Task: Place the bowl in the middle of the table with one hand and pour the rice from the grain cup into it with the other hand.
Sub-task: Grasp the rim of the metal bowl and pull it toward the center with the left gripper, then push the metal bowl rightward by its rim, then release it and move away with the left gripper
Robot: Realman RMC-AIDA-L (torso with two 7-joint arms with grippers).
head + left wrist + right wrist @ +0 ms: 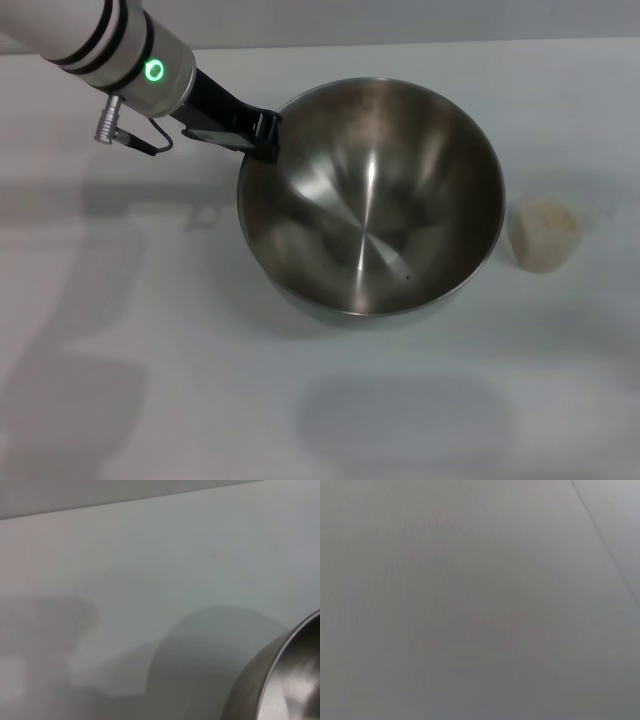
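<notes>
Your left pincer (268, 135) grips the bowl (370, 200) rim; set it down crooked and it could slide into the grain cup (545, 235), spilling rice (547, 218).

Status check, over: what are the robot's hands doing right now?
Left gripper at the bowl rim. Right gripper out of sight. Grain cup with rice stands right of bowl, untouched. Nothing in the way.
</notes>
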